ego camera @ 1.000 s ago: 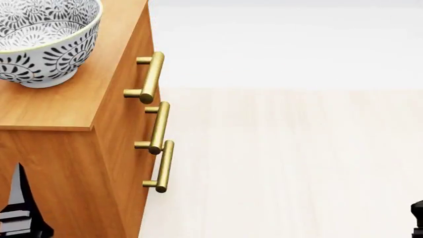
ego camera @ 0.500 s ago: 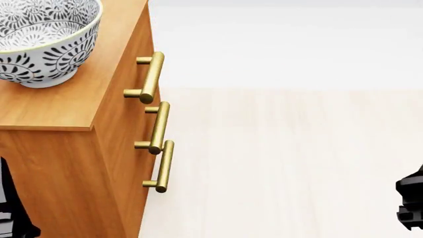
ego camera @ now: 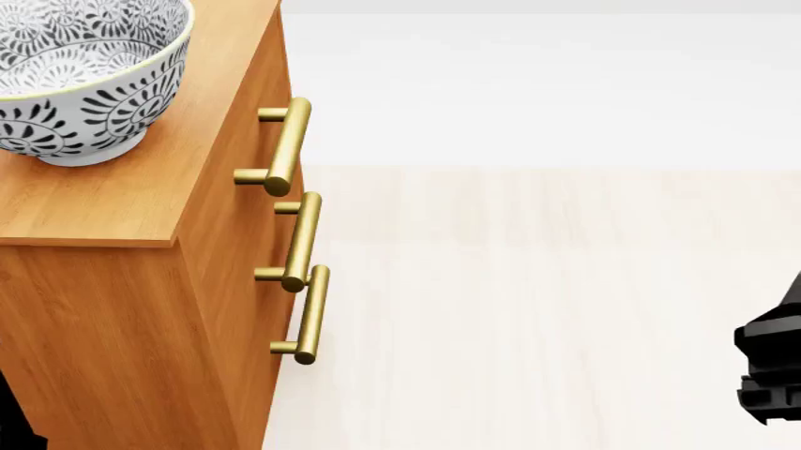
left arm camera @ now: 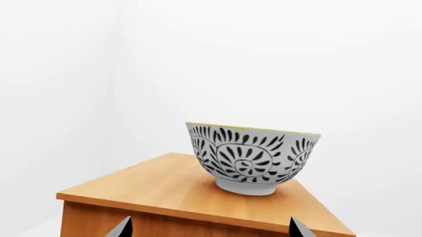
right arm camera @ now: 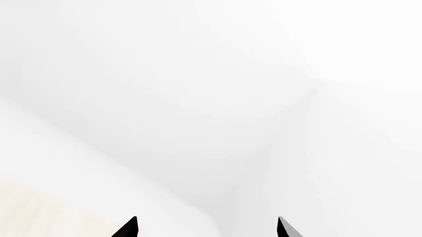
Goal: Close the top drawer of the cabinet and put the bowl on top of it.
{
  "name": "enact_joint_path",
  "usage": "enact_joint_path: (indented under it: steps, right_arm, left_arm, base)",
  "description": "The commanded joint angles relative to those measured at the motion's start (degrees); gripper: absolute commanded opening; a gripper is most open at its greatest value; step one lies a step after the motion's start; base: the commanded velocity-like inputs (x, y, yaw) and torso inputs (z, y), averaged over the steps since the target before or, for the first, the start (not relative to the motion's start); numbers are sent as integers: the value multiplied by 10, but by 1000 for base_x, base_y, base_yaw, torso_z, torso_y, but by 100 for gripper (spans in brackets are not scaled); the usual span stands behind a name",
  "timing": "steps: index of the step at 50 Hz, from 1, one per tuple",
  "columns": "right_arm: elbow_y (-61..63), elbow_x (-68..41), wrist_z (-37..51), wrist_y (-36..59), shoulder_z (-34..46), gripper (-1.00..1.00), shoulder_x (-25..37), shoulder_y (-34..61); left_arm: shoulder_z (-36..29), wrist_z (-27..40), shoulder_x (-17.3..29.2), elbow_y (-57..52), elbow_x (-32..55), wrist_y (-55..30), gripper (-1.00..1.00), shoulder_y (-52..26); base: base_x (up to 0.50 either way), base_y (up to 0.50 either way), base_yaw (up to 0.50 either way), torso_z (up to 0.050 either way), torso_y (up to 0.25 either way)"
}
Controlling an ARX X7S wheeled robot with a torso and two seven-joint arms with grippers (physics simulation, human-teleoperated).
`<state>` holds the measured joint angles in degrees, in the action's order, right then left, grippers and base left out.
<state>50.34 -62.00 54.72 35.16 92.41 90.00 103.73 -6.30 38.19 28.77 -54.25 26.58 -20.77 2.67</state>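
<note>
Left arm dropped lower, bowl [ego camera: 78, 73] on cabinet [ego camera: 138, 202], top drawer [ego camera: 257, 141] shut

The bowl [ego camera: 78, 77] is cropped in the head view.

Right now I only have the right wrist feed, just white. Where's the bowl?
Observer: The bowl sits upright on the cabinet top, in the head view.
Operator: Top drawer shut?
Observer: All three fronts look flush; the top drawer handle lines up with the two below.
Operator: Is the left hand on the bowl?
Observer: No. The left hand shows only its two fingertips, spread wide, short of the bowl and apart from it.
Operator: My right hand?
Observer: The right hand is spread too, holding nothing.
</note>
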Motion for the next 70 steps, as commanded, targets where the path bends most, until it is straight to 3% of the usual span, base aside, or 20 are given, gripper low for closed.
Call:
enact_joint_path:
  steps: [1,17,26,43,52,70]
  right_arm:
    - [45,-57,21,44,-47,100,0,42]
    - [93,-174,60,98,-127,100,0,110]
    - [95,-184,60,99,-139,100,0,114]
    - [93,-172,60,86,-138,100,0,101]
    - [92,-166,62,83,-137,100,0,92]
    - [88,-157,67,74,-134,100,0,78]
  left_arm:
    - [13,10,11,-29,8,3,100,10]
    - [7,33,33,-53,13,10,100,15]
    - [-36,103,102,-56,31,60,100,9]
    - [-99,183,183,-56,40,122,100,-10]
    - [-164,245,246,-56,31,172,100,-36]
    - [-212,293,292,-56,25,214,100,-59]
  base:
    - [0,0,0,0,0]
    - [0,0,0,0,0]
    - [0,0,0,0,0]
    - [0,0,0,0,0]
    - [0,0,0,0,0]
    - [0,0,0,0,0]
